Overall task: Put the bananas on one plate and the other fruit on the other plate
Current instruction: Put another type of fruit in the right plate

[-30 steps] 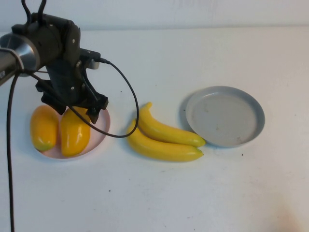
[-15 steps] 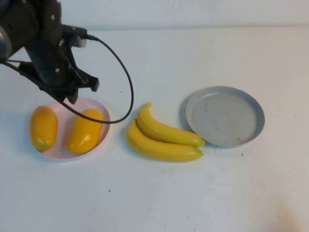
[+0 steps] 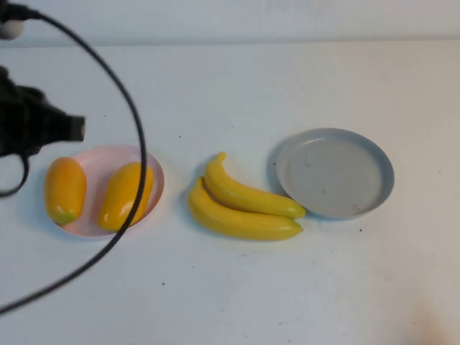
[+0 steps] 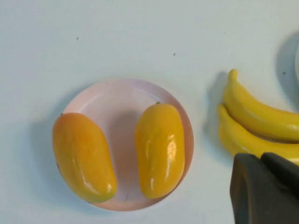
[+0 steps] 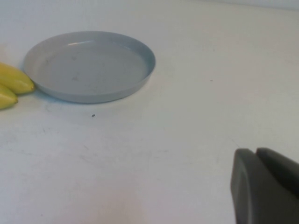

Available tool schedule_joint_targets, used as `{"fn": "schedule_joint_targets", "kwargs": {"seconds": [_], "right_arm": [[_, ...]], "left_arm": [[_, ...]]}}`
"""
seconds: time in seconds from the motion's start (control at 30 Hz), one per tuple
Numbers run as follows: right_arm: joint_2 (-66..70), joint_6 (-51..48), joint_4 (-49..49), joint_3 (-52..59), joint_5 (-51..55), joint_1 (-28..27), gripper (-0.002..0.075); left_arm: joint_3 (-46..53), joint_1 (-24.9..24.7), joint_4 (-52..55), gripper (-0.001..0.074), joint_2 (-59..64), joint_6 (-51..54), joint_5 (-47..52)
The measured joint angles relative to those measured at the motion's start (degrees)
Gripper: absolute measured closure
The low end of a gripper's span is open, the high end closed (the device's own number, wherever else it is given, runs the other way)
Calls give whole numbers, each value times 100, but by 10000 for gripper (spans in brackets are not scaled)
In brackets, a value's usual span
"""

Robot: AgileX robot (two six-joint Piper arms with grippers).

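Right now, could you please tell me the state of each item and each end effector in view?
Pink plate: holds both mangoes.
Left mango: lying across the pink plate's rim.
Right mango: lying inside the pink plate.
Bananas: side by side on the table, on neither plate.
Grey-blue plate: empty.
Left end effector: shut, empty, above the table.
Right end effector: shut, empty, well in front of the grey-blue plate.

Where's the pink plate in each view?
High view: pink plate at left, holding both mangoes.
Left wrist view: pink plate mid-frame, left gripper shut beside it.
Right wrist view: not in it.
Shared landmark: bananas, right of the plate, cropped at frame edge.
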Motion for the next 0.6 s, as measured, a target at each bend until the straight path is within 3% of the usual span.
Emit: {"fn": "schedule_joint_targets", "kwargs": {"seconds": [0.27, 0.43, 0.6], "right_arm": [[0, 0, 0, 0, 0, 0, 743], [0, 0, 0, 0, 0, 0, 743], [0, 0, 0, 0, 0, 0, 743]], "left_arm": [[2413, 0, -61, 737, -2564, 23, -1025], [3154, 0, 55, 738, -3698, 23, -1074], [3265, 0, 74, 738, -4514, -48, -1223]]}}
